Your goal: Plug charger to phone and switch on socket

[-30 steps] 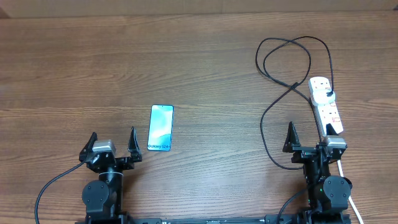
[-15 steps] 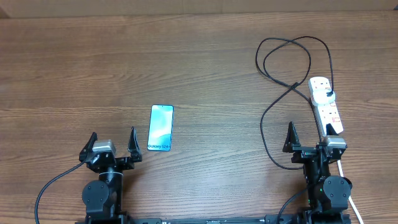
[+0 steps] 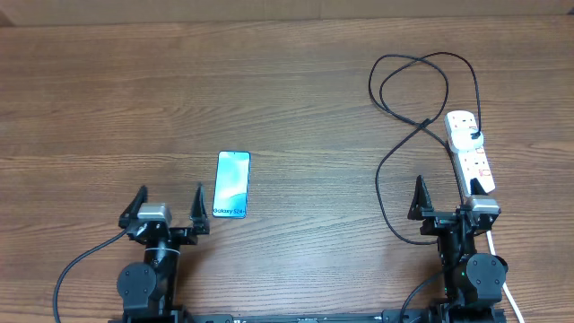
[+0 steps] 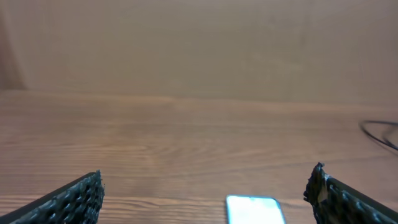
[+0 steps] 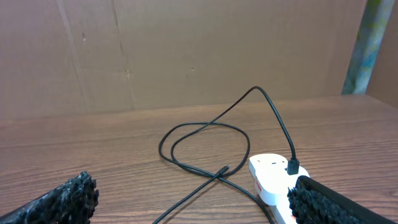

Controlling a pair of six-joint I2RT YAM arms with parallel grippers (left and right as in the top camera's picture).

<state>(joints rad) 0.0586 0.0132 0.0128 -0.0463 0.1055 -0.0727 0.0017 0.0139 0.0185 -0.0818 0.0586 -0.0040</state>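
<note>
The phone (image 3: 230, 184) lies flat on the wood table, screen up, "Galaxy S24" end towards me. My left gripper (image 3: 169, 203) is open and empty, just left of and nearer than the phone. In the left wrist view, the phone's far end (image 4: 254, 208) shows between the open fingers (image 4: 206, 175). The white socket strip (image 3: 471, 152) lies at the right. The charger's white adapter (image 3: 478, 136) sits in it, and the cable (image 3: 421, 85) loops to a loose plug tip (image 3: 425, 122). My right gripper (image 3: 453, 202) is open and empty, just in front of the strip. The right wrist view shows open fingers (image 5: 191, 186), plug tip (image 5: 224, 169), strip (image 5: 270, 177) and adapter (image 5: 293, 165).
The charger cable (image 3: 384, 193) runs down the table left of my right gripper. The strip's thick white cord (image 3: 513, 301) passes right of the right arm. A brown cardboard wall (image 5: 186, 50) stands behind the table. A bit of cable shows at the left wrist view's right edge (image 4: 380, 130).
My left gripper has shifted slightly to the right, towards the phone. The right arm, phone, cable and strip have not moved.
</note>
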